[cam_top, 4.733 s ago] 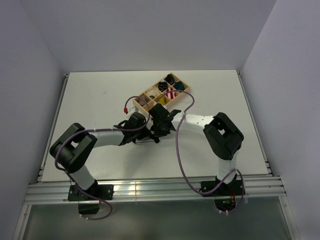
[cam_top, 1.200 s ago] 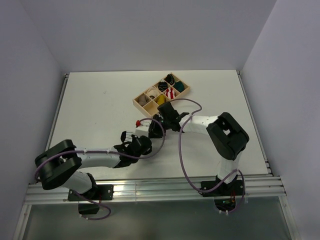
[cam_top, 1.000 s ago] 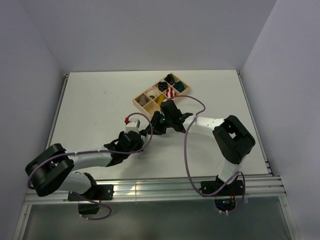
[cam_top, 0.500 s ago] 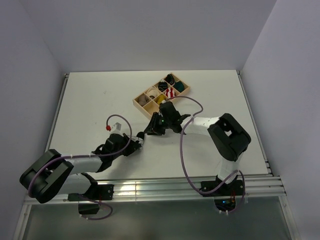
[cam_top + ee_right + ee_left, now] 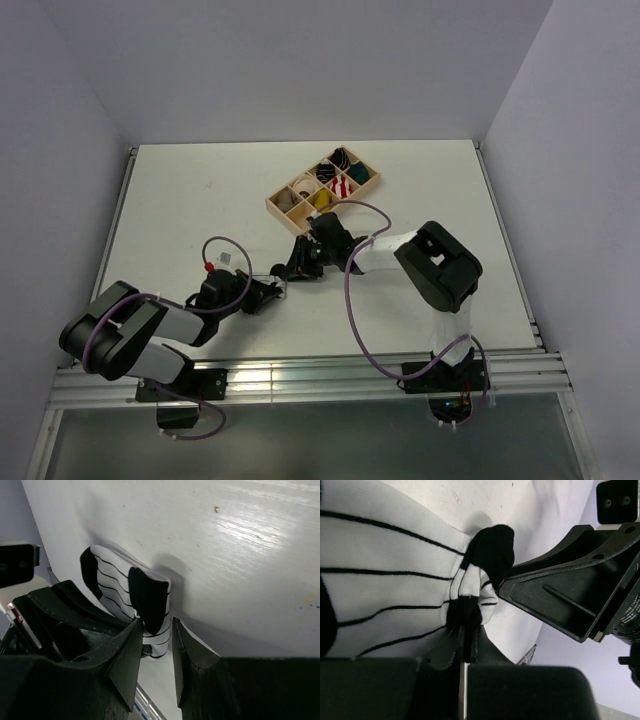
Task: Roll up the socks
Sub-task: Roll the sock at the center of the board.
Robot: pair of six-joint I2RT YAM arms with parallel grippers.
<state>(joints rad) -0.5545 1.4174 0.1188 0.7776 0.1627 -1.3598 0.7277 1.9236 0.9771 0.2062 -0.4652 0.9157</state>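
The white sock with thin black stripes (image 5: pixel 385 580) lies on the table between my two grippers. It is partly folded, and its black toe (image 5: pixel 149 605) lies on top. My left gripper (image 5: pixel 466 632) is shut on a bunched black-and-white edge of this sock; in the top view the left gripper (image 5: pixel 270 291) is low over the table. My right gripper (image 5: pixel 156 625) is open, and its tips straddle the sock's black end (image 5: pixel 492 550); in the top view the right gripper (image 5: pixel 293 269) is just right of the left one. No mustard-yellow sock lies loose in view.
A wooden tray (image 5: pixel 275 211) with several compartments stands behind the grippers. It holds rolled bundles, among them a yellow one (image 5: pixel 322 198), a red-and-white one (image 5: pixel 340 187) and a teal one (image 5: pixel 358 175). The table's near edge rail (image 5: pixel 300 375) is close to the left arm.
My left gripper has drawn back to the near left, still holding the striped sock. My right gripper has moved slightly left.
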